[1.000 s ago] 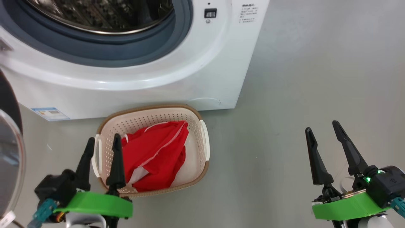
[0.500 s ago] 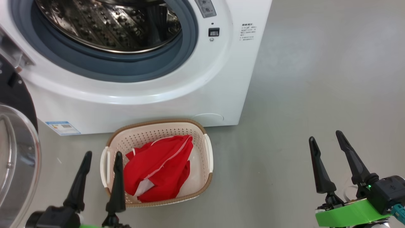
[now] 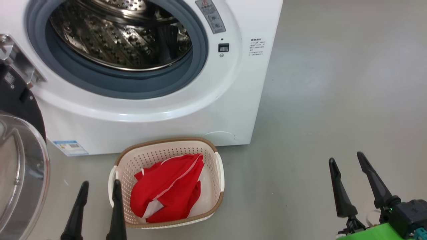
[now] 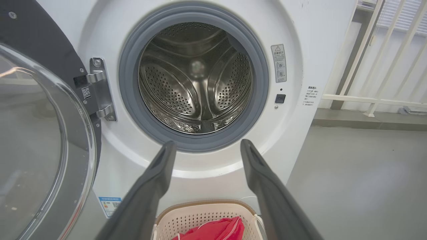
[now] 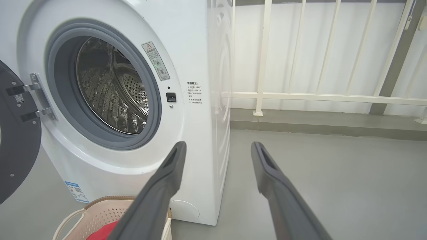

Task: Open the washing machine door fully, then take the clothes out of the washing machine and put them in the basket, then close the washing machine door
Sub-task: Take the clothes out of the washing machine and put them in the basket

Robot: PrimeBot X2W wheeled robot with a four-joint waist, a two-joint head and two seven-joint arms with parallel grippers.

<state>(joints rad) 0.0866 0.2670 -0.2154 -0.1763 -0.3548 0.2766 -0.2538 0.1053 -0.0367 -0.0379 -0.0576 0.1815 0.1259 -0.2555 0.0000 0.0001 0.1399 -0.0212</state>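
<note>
At six o'clock below the washing machine (image 3: 150,126), the clothes (image 3: 166,196) lie in the basket (image 3: 166,140). The left gripper (image 3: 100,182) has drawn back, the right gripper (image 3: 345,157) hovers, and both stand spread and empty. Closing the washing machine door (image 3: 20,173) looks next.

A smooth grey floor (image 3: 317,100) carries the white washing machine (image 3: 233,100), ahead of the left gripper (image 3: 100,182), and the cream basket (image 3: 156,154) just right of its fingertips (image 3: 116,200). Ahead of the right gripper (image 3: 345,157) it ends at what may be a kerb (image 5: 317,121).
</note>
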